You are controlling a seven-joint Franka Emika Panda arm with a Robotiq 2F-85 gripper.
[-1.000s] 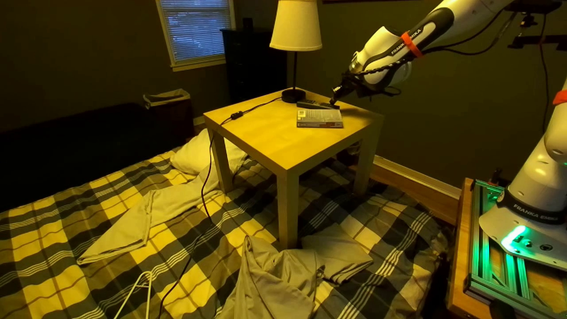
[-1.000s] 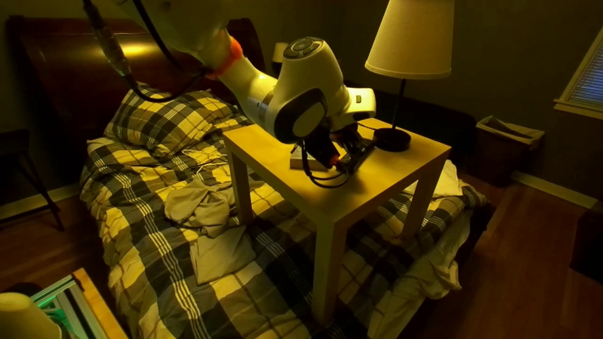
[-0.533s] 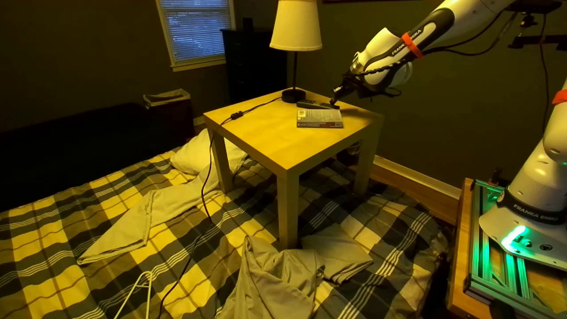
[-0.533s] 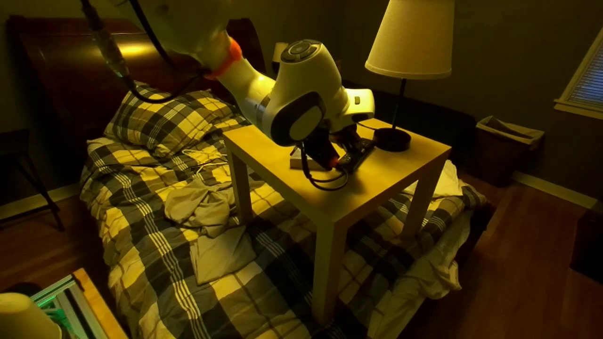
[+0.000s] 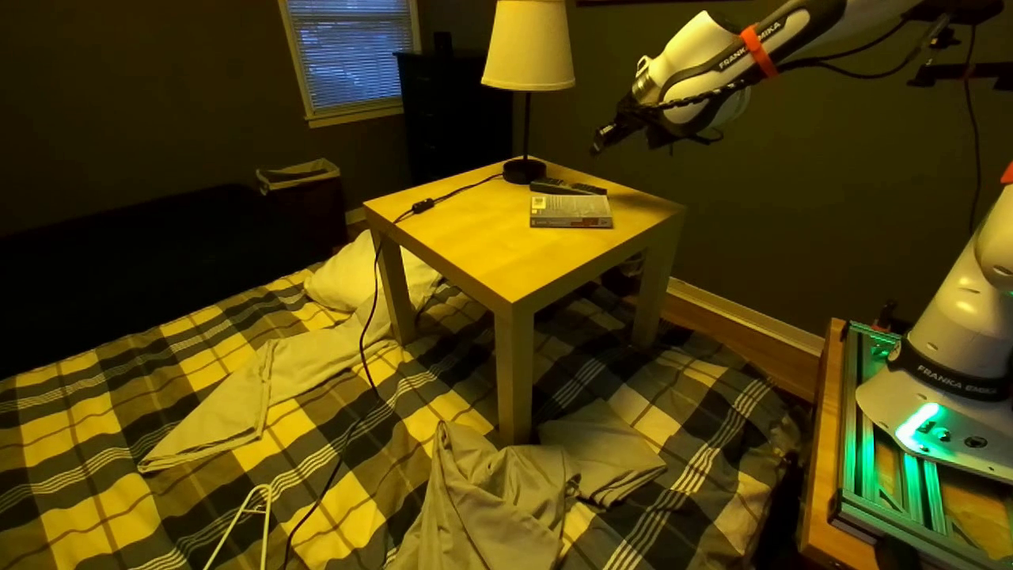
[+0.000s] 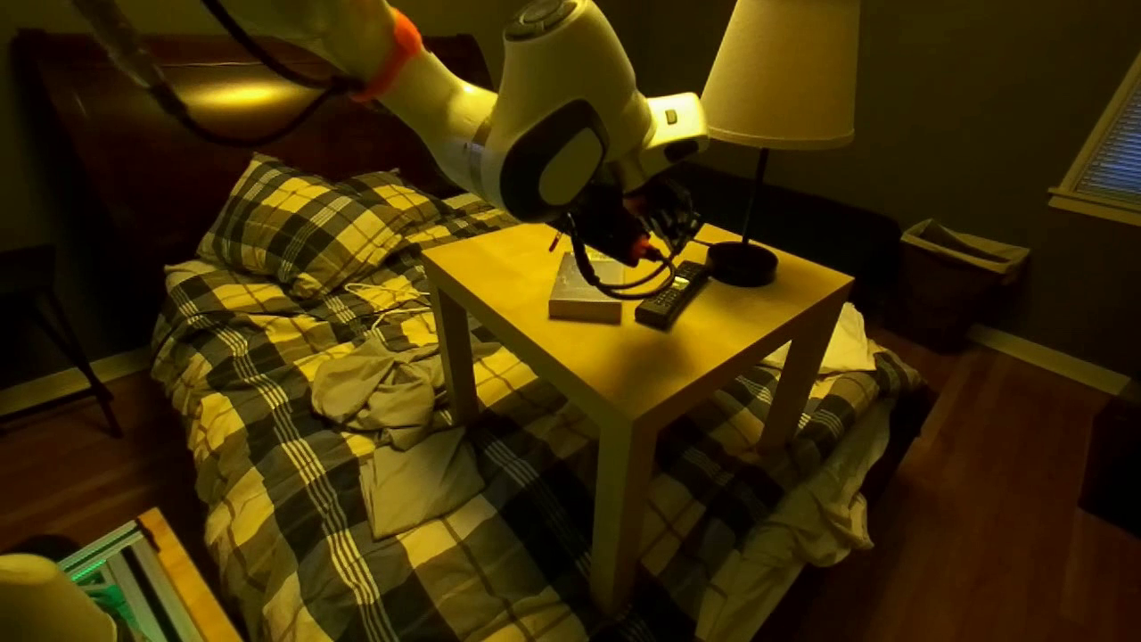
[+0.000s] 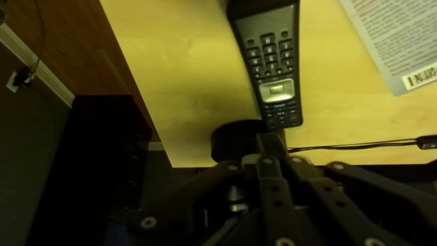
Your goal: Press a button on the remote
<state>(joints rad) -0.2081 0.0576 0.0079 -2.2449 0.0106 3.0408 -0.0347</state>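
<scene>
The remote lies flat on the small wooden table, between the lamp base and a boxed case. It is dark, long and thin, and also shows in an exterior view. In the wrist view the remote lies face up, with number keys, a silver pad and small keys at the end nearest the jaws. My gripper hovers above the remote, apart from it. In the wrist view the gripper has its fingertips together with nothing seen between them.
A flat case lies beside the remote. The lamp stands at the table's corner, its round base close to the remote's end. The lamp cord with a switch runs over the table edge. The table stands on a bed with plaid bedding.
My gripper was down at the remote one second and half a second ago. It has since risen off it. The remote lies in the same place.
</scene>
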